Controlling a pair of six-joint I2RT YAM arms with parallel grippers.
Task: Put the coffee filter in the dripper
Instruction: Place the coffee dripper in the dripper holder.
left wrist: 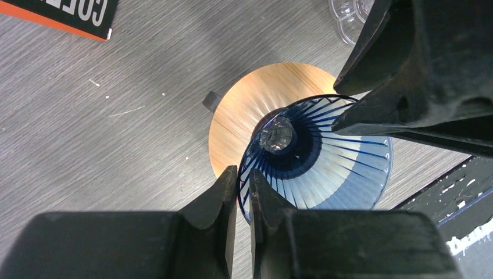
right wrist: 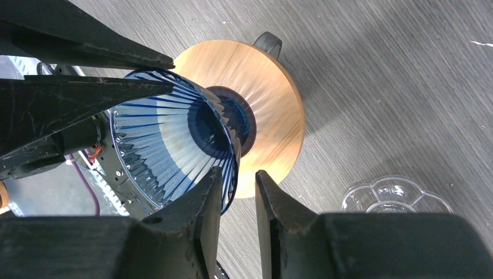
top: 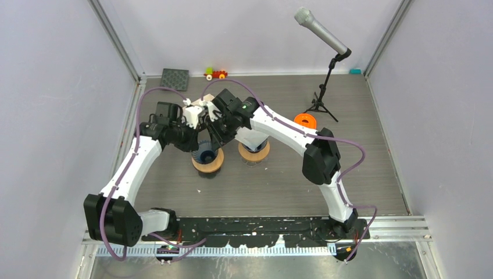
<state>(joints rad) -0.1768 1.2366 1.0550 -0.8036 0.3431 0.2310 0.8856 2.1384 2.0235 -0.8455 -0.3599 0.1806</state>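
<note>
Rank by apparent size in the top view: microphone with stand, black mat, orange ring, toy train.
1. microphone on its stand
2. black mat
3. orange ring and toy train, too alike to rank.
The microphone sits nearer the camera.

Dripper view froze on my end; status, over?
Left pincer astride dripper rim, narrow gap, grip unclear. Right pincer open at rim. No filter seated inside. No obstruction seen.

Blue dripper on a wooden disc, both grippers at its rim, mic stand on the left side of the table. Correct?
No: the mic stand is on the right side of the table, as the top external view shows. The rest holds: the blue dripper sits on a wooden disc, with the left gripper and right gripper at its rim.
</note>
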